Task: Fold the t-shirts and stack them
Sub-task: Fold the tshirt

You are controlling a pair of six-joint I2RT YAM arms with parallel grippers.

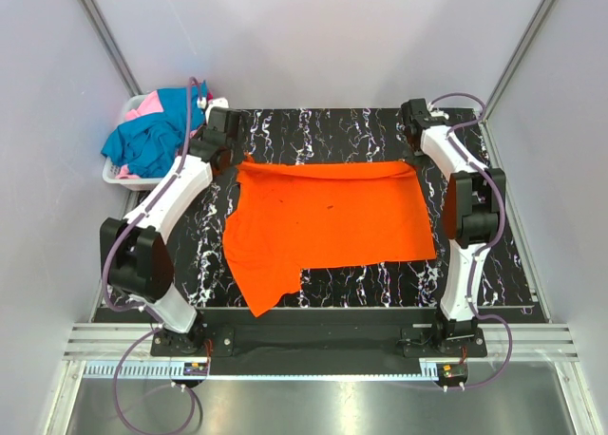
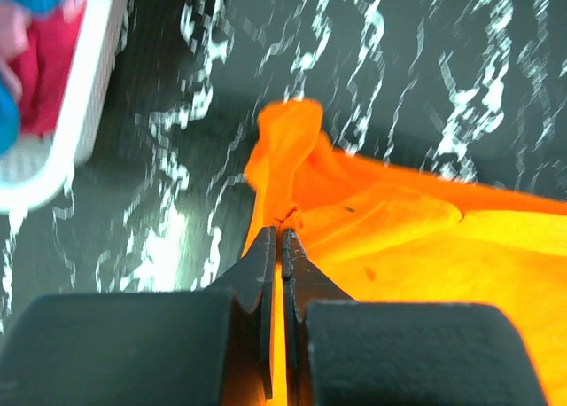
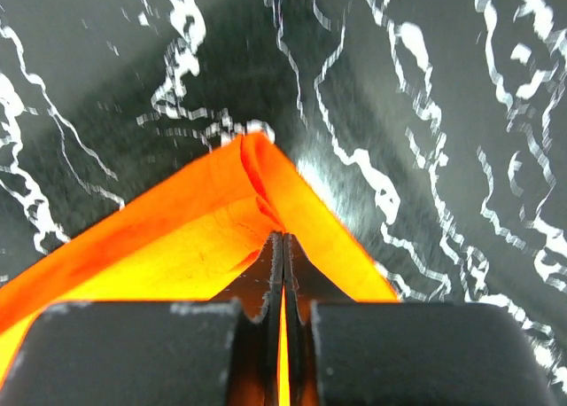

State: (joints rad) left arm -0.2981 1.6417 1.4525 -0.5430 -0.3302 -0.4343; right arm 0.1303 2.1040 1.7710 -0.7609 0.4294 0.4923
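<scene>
A vivid orange t-shirt (image 1: 328, 221) lies spread on the black marbled table, with one sleeve hanging toward the near left. My left gripper (image 1: 237, 161) is shut on the shirt's far left corner, and in the left wrist view the fingers (image 2: 282, 236) pinch bunched orange cloth (image 2: 416, 246). At the far right corner my right gripper (image 1: 415, 165) is also shut; in its wrist view the jaws (image 3: 283, 239) clamp a folded orange edge (image 3: 195, 238). More t-shirts, teal-blue (image 1: 152, 142) and pink (image 1: 144, 105), are heaped in the basket.
The white slatted basket (image 1: 122, 177) stands off the table's far left corner, close to my left arm; its wall (image 2: 84, 105) shows in the left wrist view with red cloth (image 2: 44, 74) inside. Grey walls enclose the table (image 1: 323, 131) on three sides.
</scene>
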